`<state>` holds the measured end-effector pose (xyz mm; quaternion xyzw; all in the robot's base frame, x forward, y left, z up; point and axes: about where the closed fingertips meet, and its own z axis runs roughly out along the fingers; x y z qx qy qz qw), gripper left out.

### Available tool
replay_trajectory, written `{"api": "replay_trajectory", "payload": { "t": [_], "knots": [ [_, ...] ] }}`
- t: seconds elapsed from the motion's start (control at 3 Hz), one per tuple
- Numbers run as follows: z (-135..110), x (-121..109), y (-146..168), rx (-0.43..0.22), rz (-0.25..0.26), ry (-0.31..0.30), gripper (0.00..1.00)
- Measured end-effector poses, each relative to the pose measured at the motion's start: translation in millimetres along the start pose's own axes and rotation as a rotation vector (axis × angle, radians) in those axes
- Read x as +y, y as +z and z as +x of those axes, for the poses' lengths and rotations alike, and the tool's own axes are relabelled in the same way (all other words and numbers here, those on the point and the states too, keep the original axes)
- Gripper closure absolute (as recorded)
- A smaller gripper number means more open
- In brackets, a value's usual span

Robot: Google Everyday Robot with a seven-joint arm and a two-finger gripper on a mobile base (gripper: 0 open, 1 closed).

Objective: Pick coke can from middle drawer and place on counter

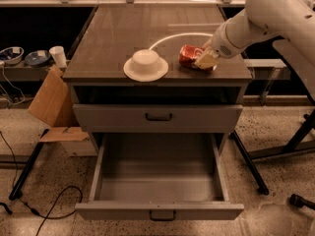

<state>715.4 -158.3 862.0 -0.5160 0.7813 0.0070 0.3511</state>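
Observation:
The coke can [188, 55], red and dented, lies tilted on the counter [118, 33] near its front right, just in front of the thin white curved line. My gripper [205, 60] reaches in from the right and is opening at the can's right end, which its pale fingers hide. The can rests at counter level. The middle drawer [157, 181] is pulled fully out below, and its grey floor is bare.
A white upturned bowl on a plate [145, 64] sits left of the can. A closed drawer front with a black handle [158, 117] is above the open drawer. A cardboard box [49, 102], a cup [58, 56] and floor cables [54, 205] are left. Dark stand legs [290, 146] are right.

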Motion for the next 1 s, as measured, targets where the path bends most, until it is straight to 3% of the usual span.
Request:
{"api": "replay_trajectory", "payload": {
  "t": [0.33, 1.0],
  "knots": [
    [0.0, 0.0, 0.0, 0.000, 0.000, 0.000, 0.04],
    [-0.1, 0.2, 0.3, 0.000, -0.001, 0.000, 0.00]
  ]
}}
